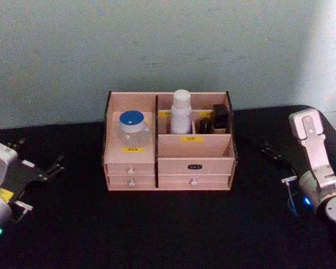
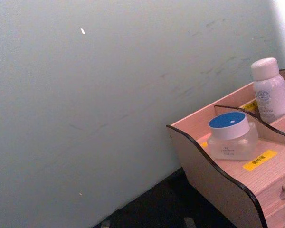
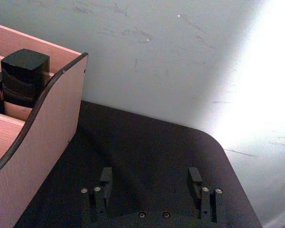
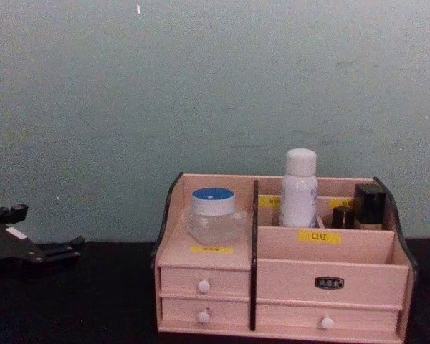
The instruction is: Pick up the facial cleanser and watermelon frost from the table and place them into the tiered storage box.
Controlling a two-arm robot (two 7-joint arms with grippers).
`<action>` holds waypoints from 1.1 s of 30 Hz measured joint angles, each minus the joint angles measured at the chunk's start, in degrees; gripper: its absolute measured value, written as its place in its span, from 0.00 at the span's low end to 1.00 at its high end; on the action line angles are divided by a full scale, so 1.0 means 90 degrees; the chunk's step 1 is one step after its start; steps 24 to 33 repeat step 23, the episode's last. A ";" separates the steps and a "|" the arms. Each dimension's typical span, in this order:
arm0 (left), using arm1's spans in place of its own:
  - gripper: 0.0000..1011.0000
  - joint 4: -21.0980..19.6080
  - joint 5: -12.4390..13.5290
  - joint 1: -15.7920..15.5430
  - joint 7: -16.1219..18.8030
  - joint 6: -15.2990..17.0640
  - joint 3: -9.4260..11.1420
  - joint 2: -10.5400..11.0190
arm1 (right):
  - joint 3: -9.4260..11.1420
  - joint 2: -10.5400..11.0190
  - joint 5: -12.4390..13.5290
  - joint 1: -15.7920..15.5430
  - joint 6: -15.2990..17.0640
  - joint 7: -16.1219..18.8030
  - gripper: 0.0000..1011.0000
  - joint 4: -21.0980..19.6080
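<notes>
- The left tool (image 1: 56, 166) sits low over the black counter (image 1: 168, 230) at the robot's far left, well apart from the tiered storage box (image 1: 168, 162). In the head view its dark fingers are spread, with nothing between them; the chest view shows the same tool (image 4: 57, 251) at the left edge, near the counter surface.
- The tiered storage box stands in the middle of the counter, its back close to the pale wall (image 1: 168, 45). It is light pinkish wood with dark curved side panels, yellow labels and three small drawers with white knobs along the front.
- In the left compartment, on the step above the left drawers, stands a clear jar with a blue lid (image 1: 132, 128), upright, with a yellow label just in front of it. The left wrist view shows this jar (image 2: 230, 135) resting on that step.
- Right of the central divider, in a rear compartment, a white bottle with a white cap (image 1: 181, 112) stands upright and rises above the box's back edge.
- Farther right in the rear row stand two dark containers: a shorter one (image 1: 205, 125) and a taller one with a black square cap (image 1: 220, 116), side by side near the right panel.
- The right tool (image 3: 152, 190) hangs over the counter to the right of the box, well apart from it. In the right wrist view its two dark fingers (image 3: 104, 183) are spread wide, with bare counter between them.
</notes>
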 joint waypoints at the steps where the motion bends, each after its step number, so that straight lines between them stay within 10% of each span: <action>1: 0.99 0.0000 0.0000 0.0000 0.0000 0.0000 0.0000 0.0000 | 0.0000 0.0000 0.0000 0.0000 0.0000 0.0000 0.99 0.0000; 33: 0.99 0.0000 0.0000 0.0000 0.0000 0.0000 0.0000 0.0000 | 0.0000 0.0000 0.0000 0.0000 0.0000 0.0000 0.99 0.0000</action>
